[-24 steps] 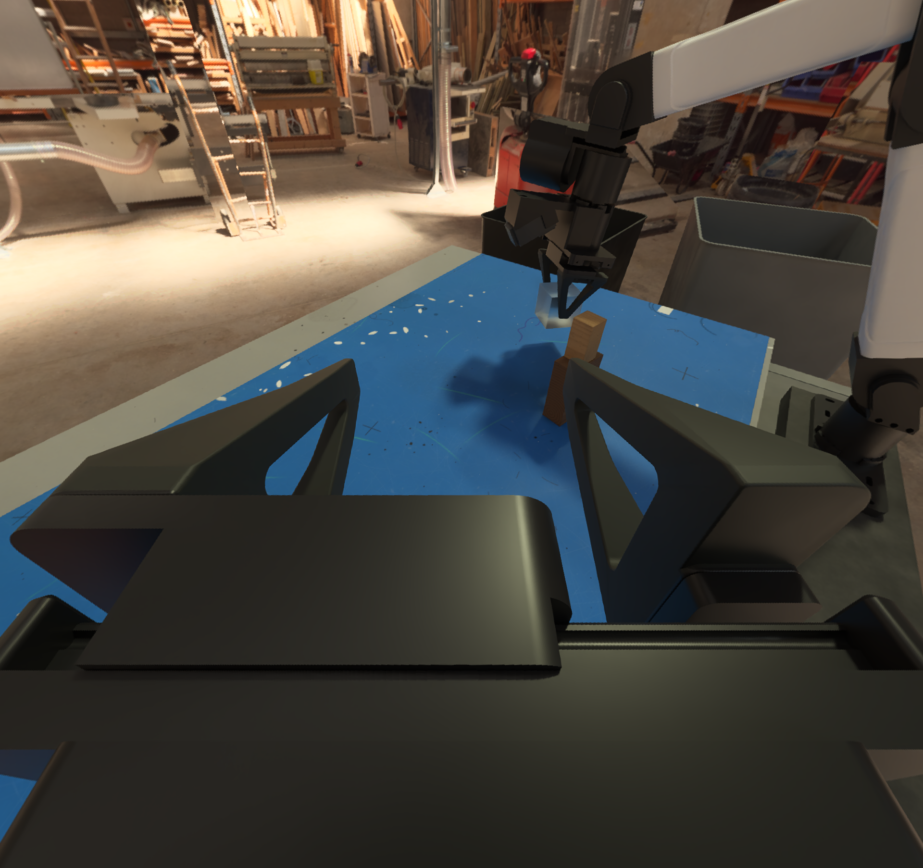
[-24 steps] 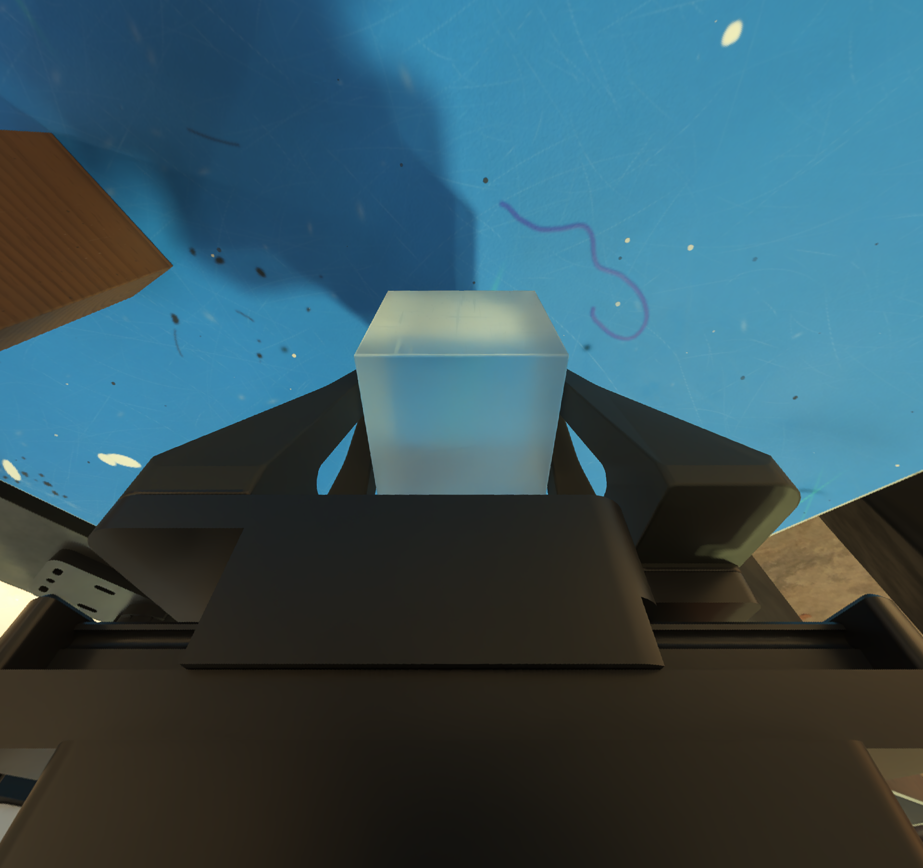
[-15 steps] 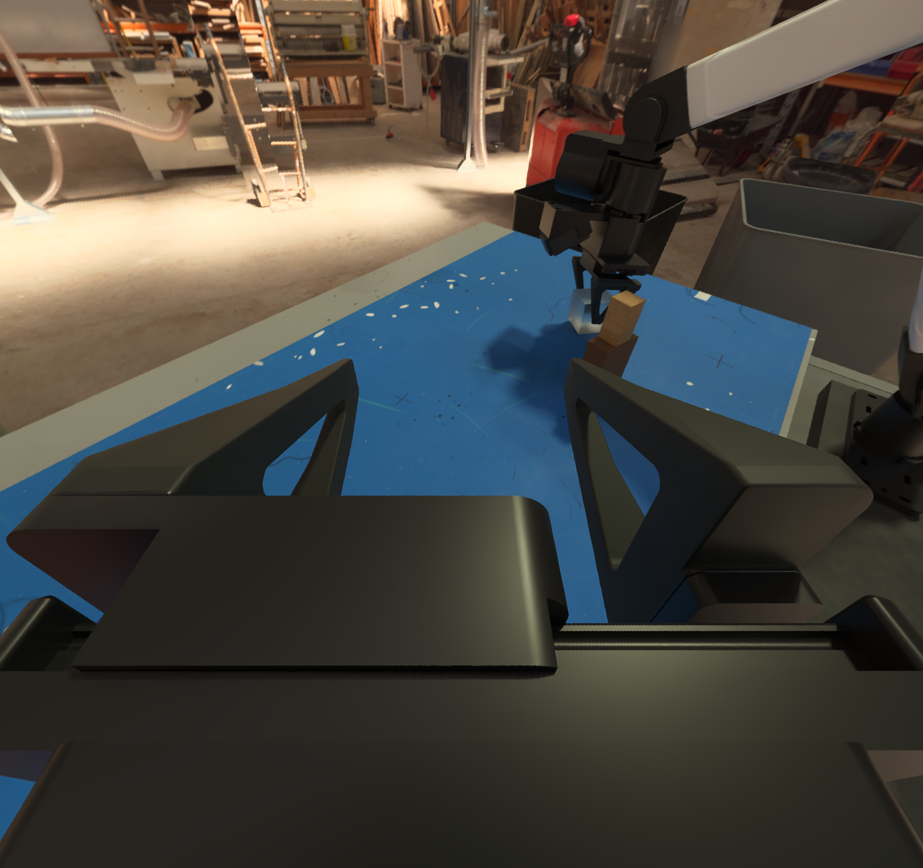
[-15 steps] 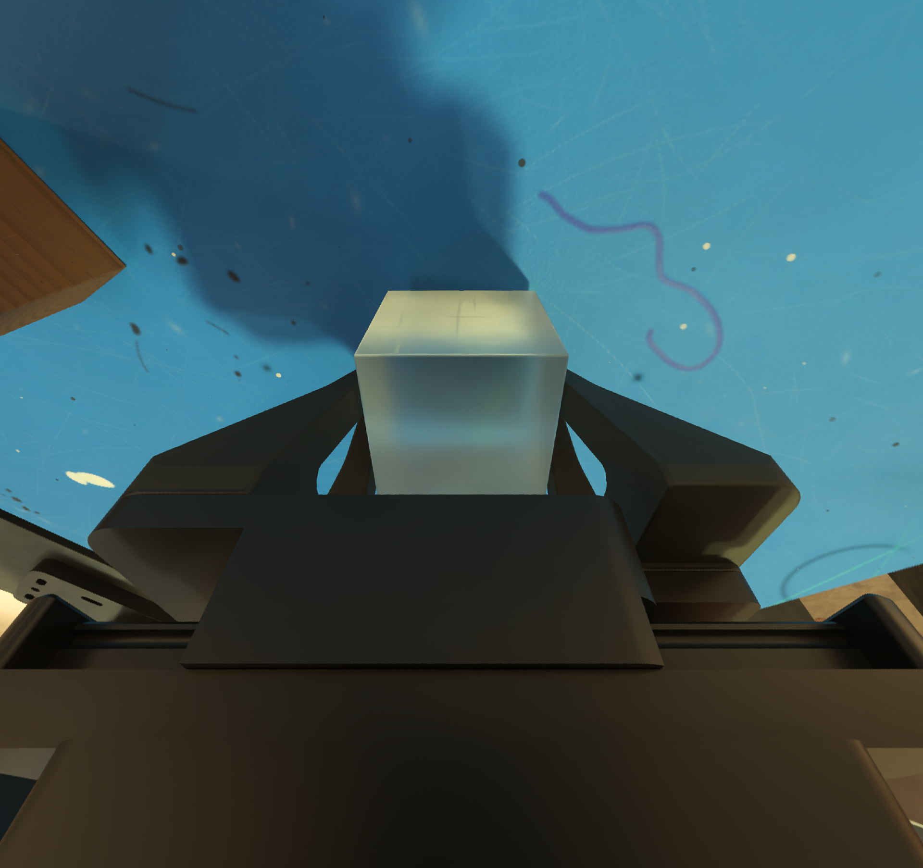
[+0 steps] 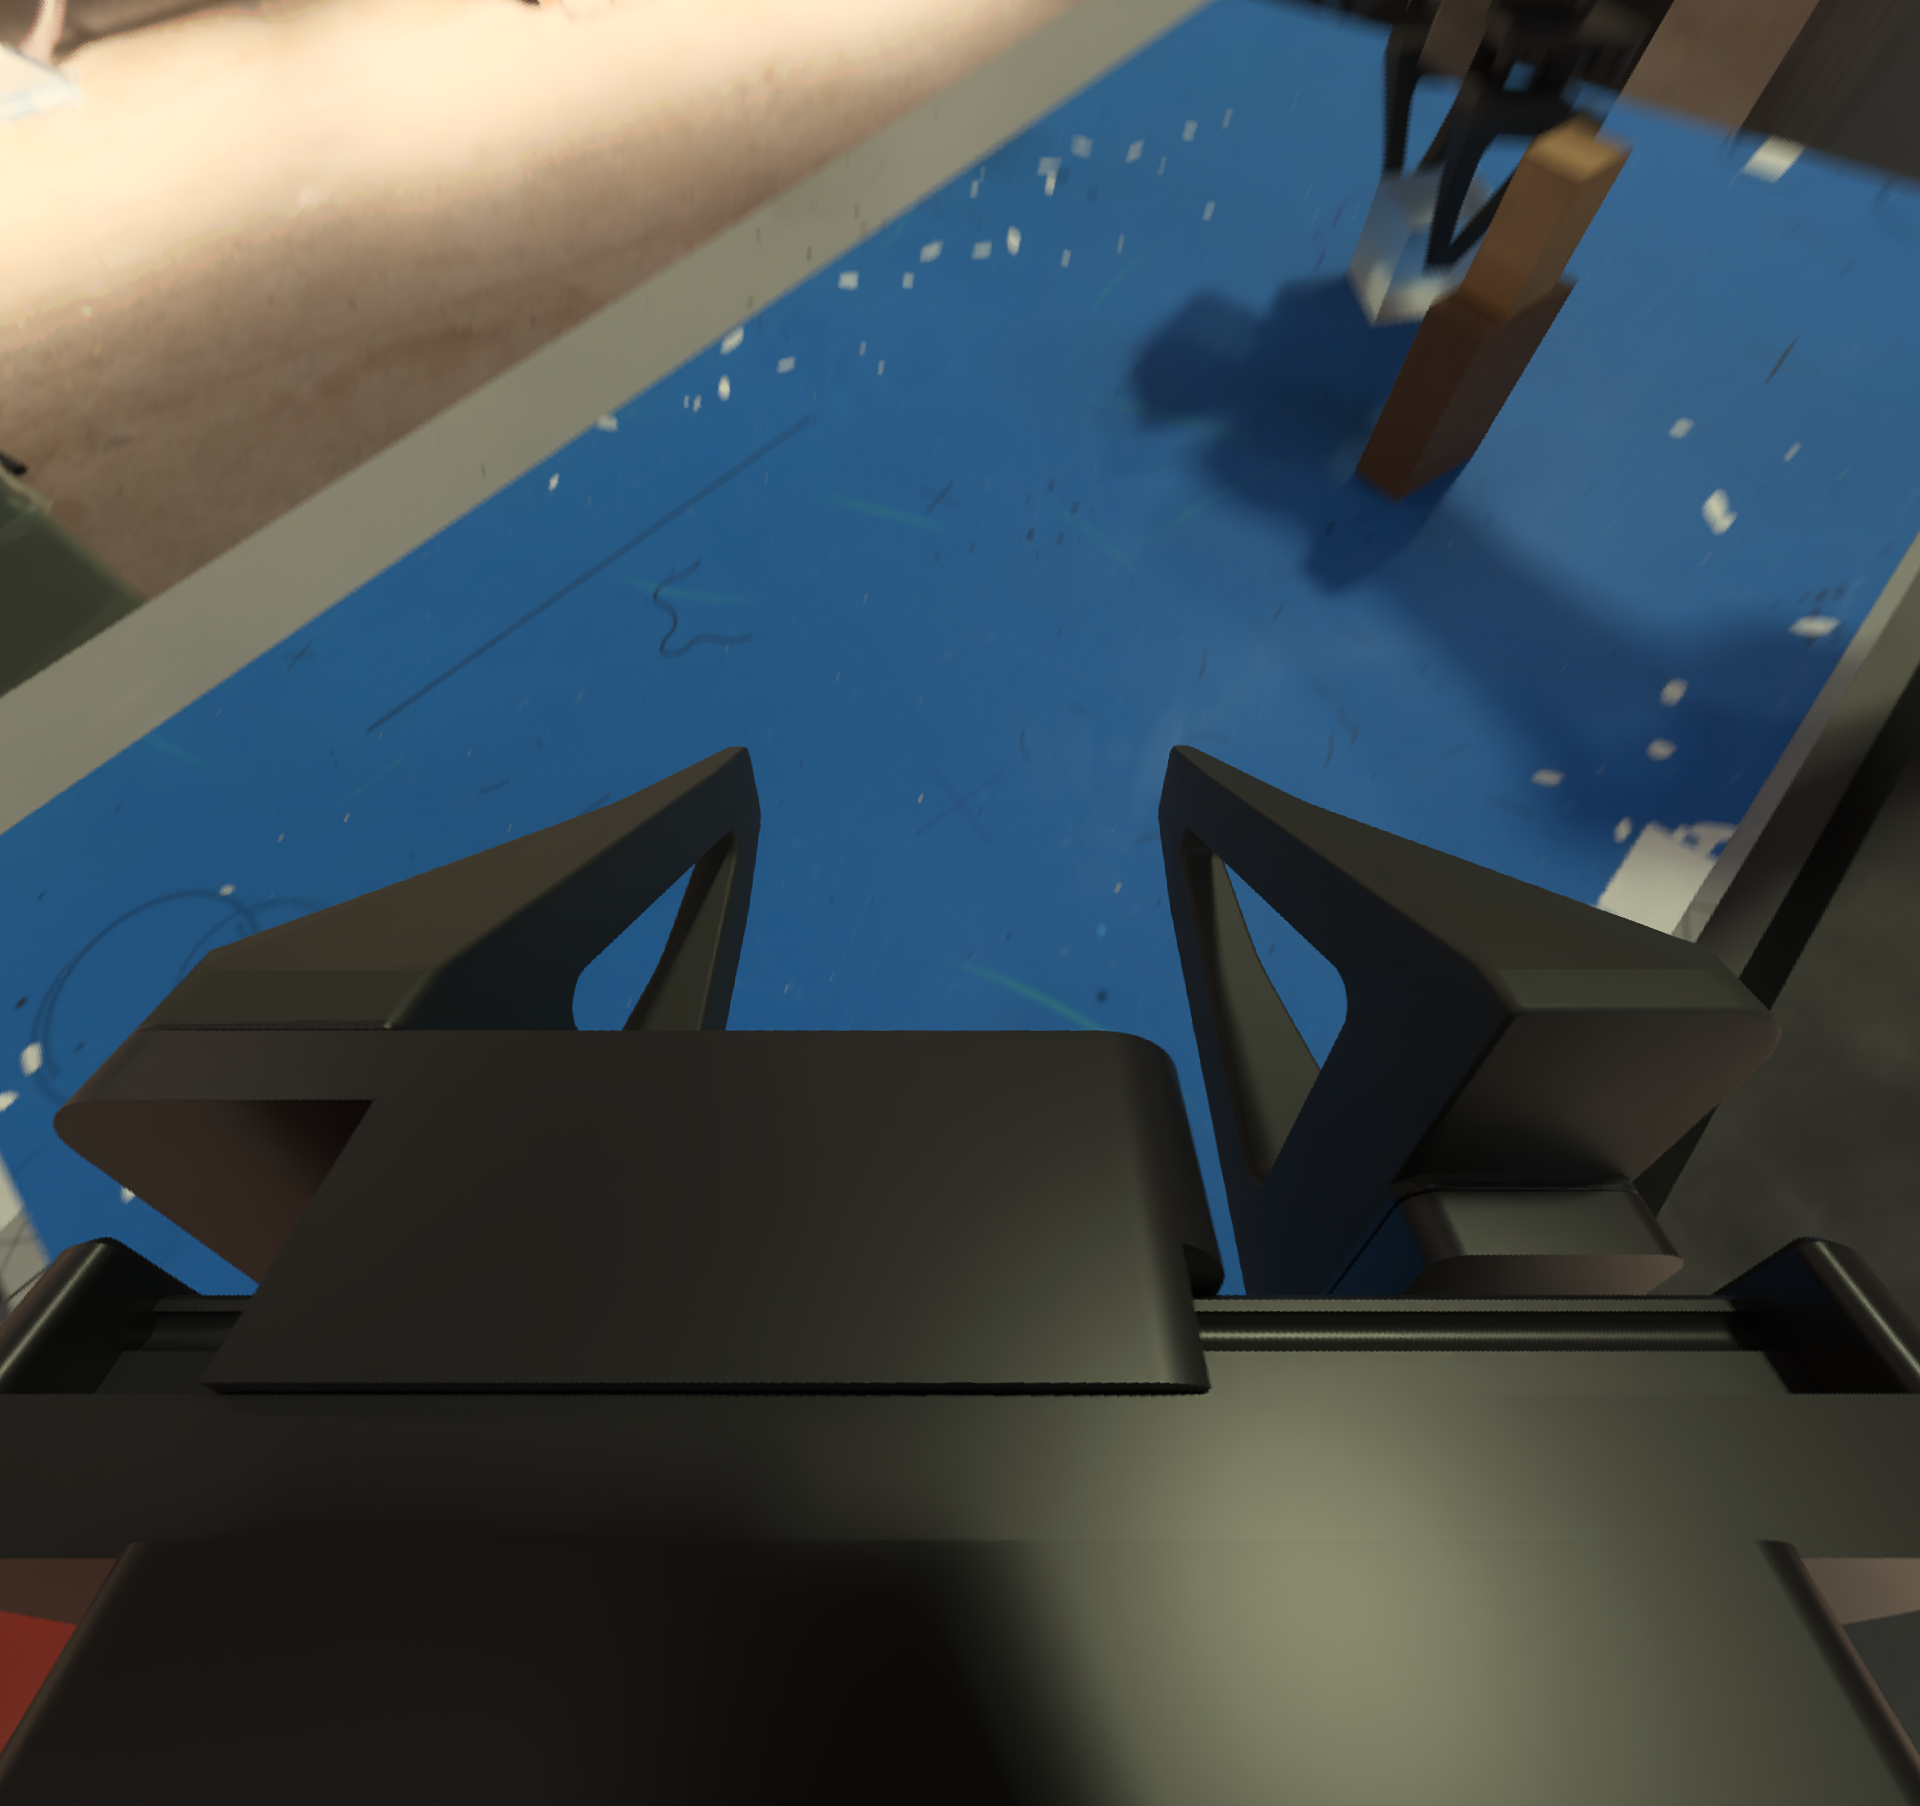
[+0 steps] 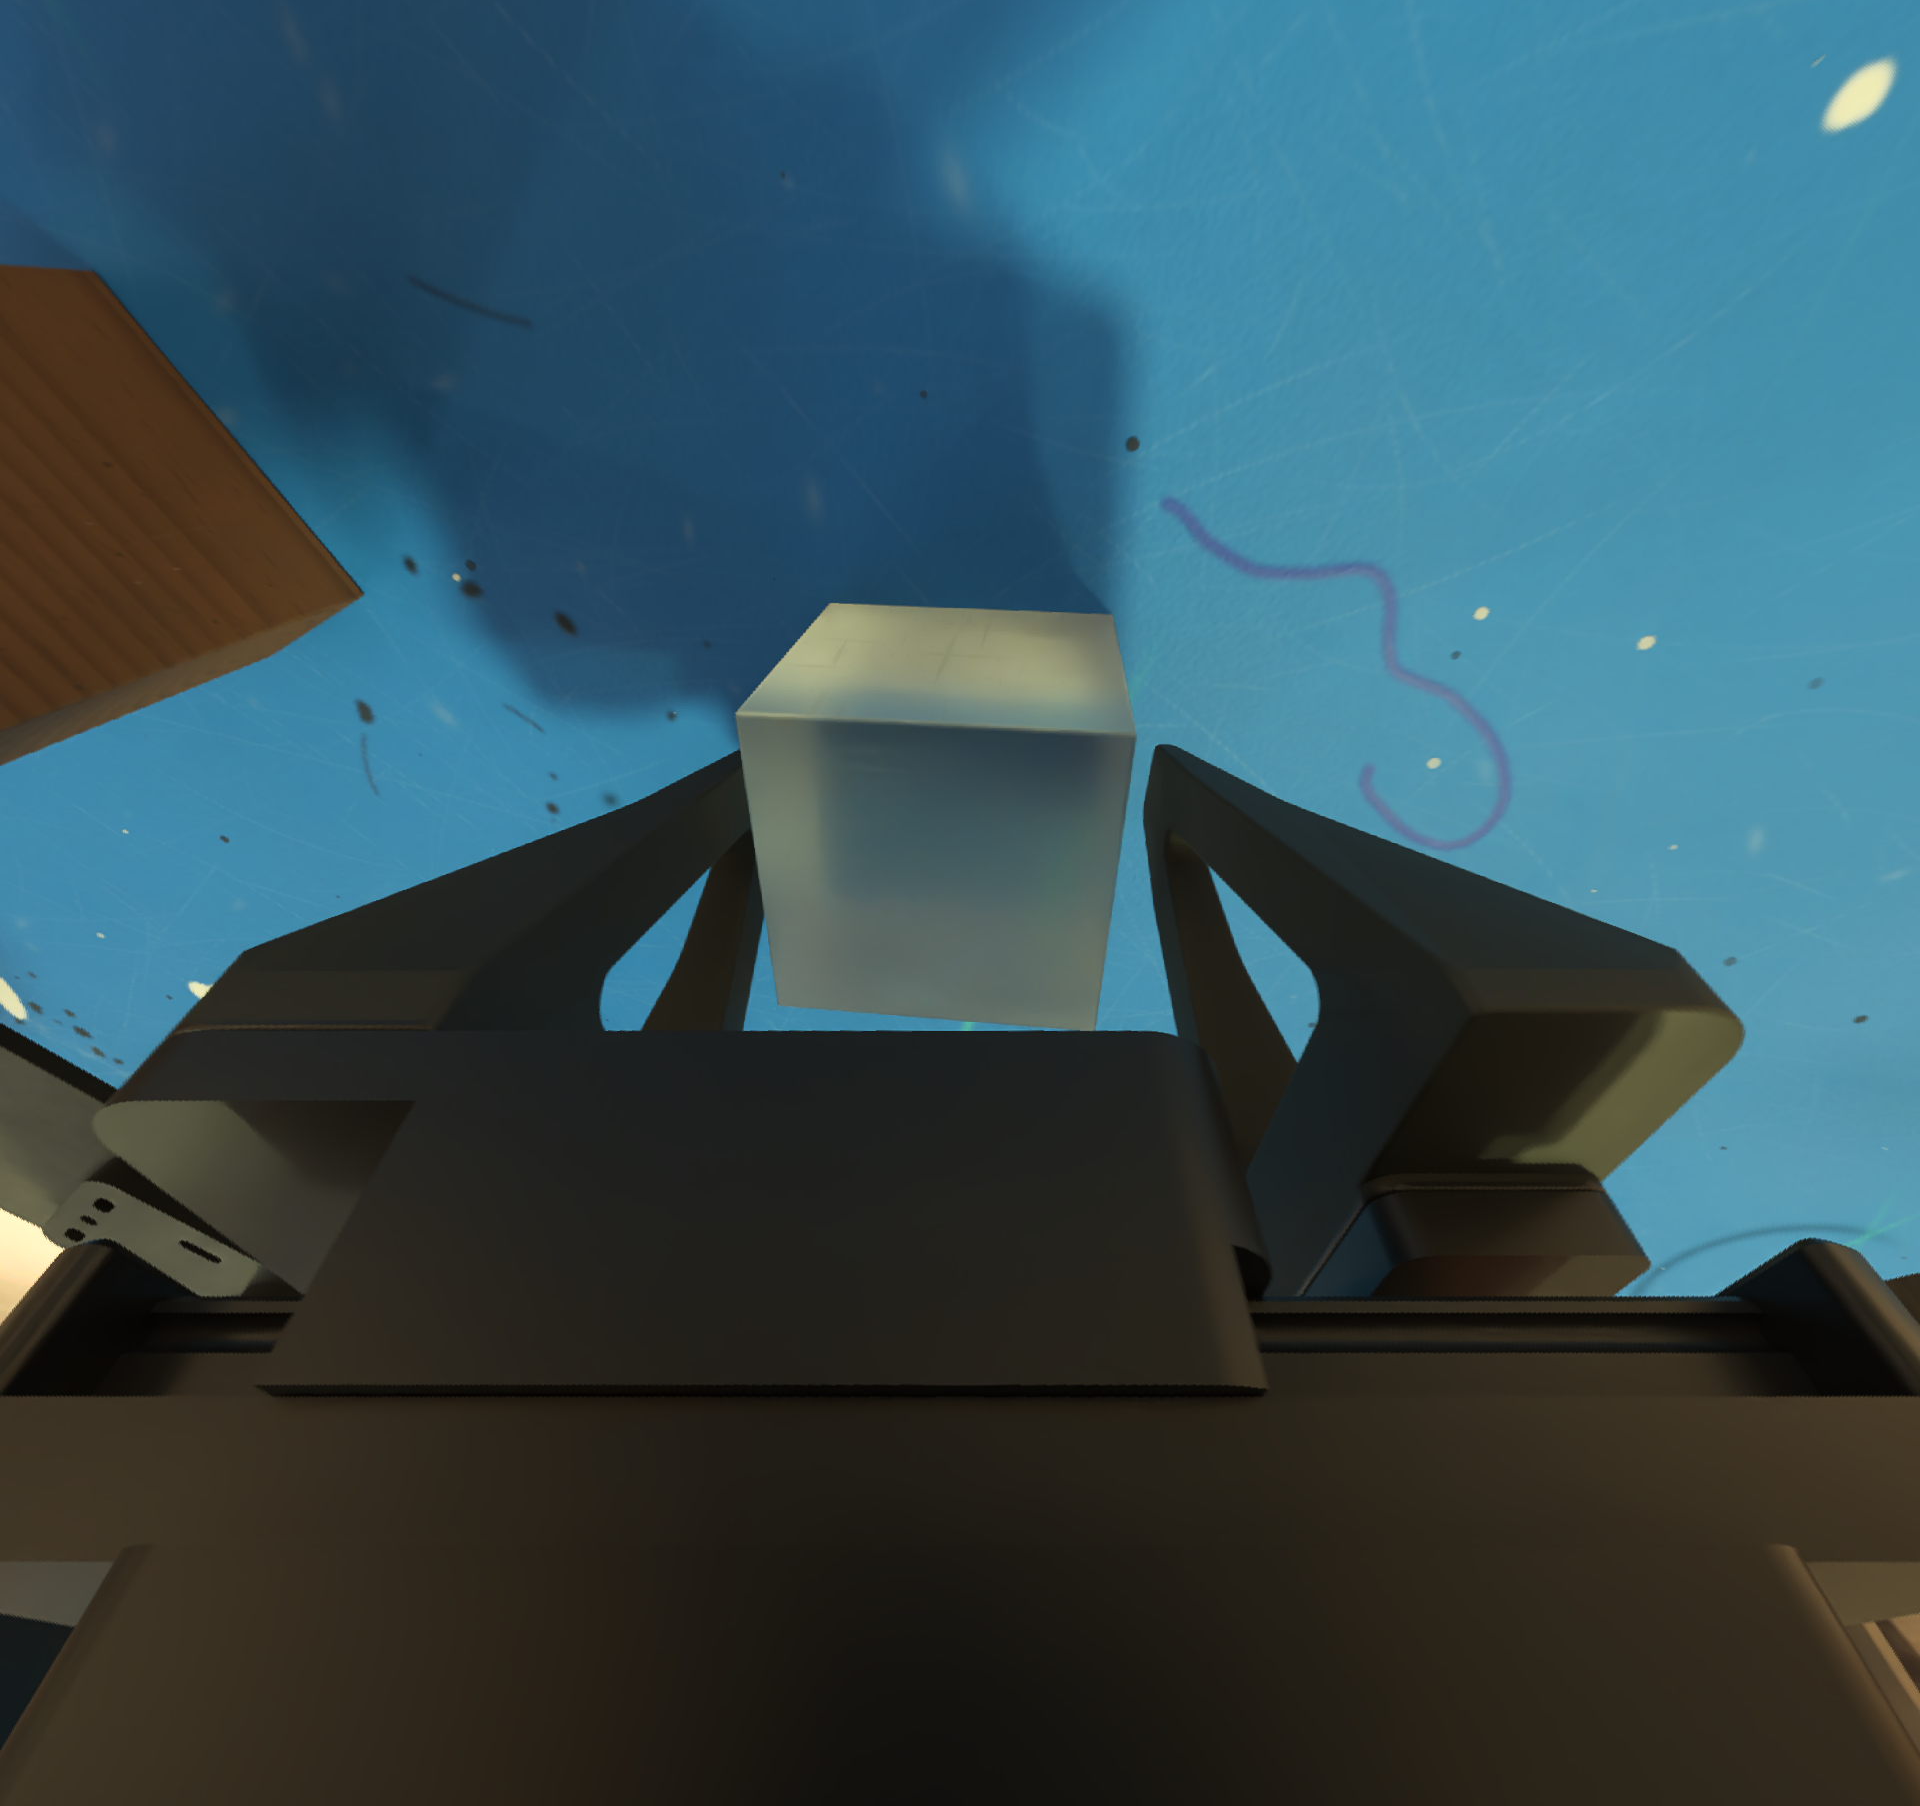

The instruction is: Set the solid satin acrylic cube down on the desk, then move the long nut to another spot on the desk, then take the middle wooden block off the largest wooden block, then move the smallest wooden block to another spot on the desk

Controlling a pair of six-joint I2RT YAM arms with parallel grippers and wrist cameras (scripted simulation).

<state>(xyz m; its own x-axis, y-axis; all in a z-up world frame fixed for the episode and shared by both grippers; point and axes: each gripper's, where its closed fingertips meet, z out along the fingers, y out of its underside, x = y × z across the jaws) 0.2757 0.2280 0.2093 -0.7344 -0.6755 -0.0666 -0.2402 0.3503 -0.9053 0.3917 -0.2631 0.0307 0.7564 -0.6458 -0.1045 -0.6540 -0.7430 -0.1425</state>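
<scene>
The frosted satin acrylic cube (image 6: 935, 821) sits between the fingers of my right gripper (image 6: 945, 754), low over the blue desk mat (image 6: 1455, 302). The jaws have parted, with a gap between the cube and the right finger (image 6: 1351, 915). The cube tilts slightly. In the left wrist view the cube (image 5: 1397, 250) is beside a stack of wooden blocks, a lighter block (image 5: 1548, 208) on a darker, larger one (image 5: 1455, 395). A wooden block (image 6: 135, 509) shows at the left of the right wrist view. My left gripper (image 5: 958, 754) is open and empty above the mat. No nut is in view.
The grey desk border (image 5: 623, 333) runs along the mat's left side, with workshop floor beyond it. A white tag (image 5: 1662, 863) lies at the mat's right edge. The mat is scuffed, with white flecks.
My right gripper's fingers have parted from the cube, which now tilts slightly. The left wrist view has tipped down towards the mat and closer to the block stack.
</scene>
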